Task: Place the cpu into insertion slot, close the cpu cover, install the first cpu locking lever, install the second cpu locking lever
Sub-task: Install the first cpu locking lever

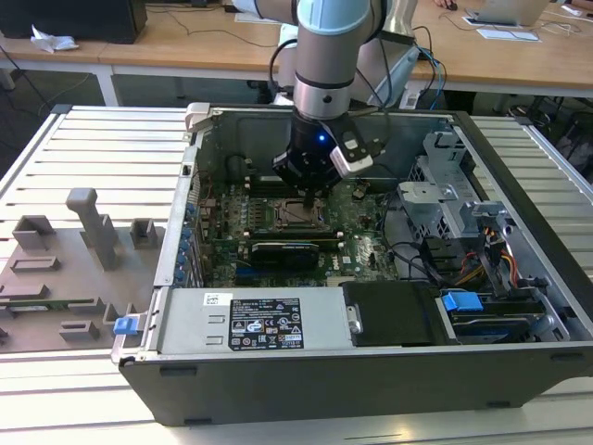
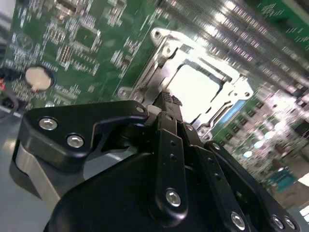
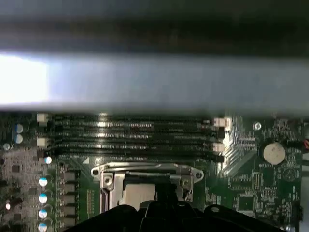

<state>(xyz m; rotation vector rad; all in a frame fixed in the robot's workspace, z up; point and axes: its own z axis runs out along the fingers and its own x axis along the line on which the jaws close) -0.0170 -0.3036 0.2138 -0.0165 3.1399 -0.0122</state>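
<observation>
Cpu (image 2: 193,89) lies flat in the insertion slot (image 2: 166,72), its pale square face up, with the cpu cover (image 2: 231,99) down around it as a silvery frame. The claw (image 2: 166,99) hangs right over the socket's near edge, its fingers pressed together with nothing between them, tips just beside the frame. In the exterior view the claw (image 1: 309,197) stands upright over the socket amid the green motherboard (image 1: 357,236), inside the open computer case (image 1: 519,269) on the bench (image 1: 93,148). My judgement: a locking lever is the step in hand, best pushed slowly and squarely. Being square, the chip has no long axis; its edges run parallel to the memory slots (image 3: 135,135).
</observation>
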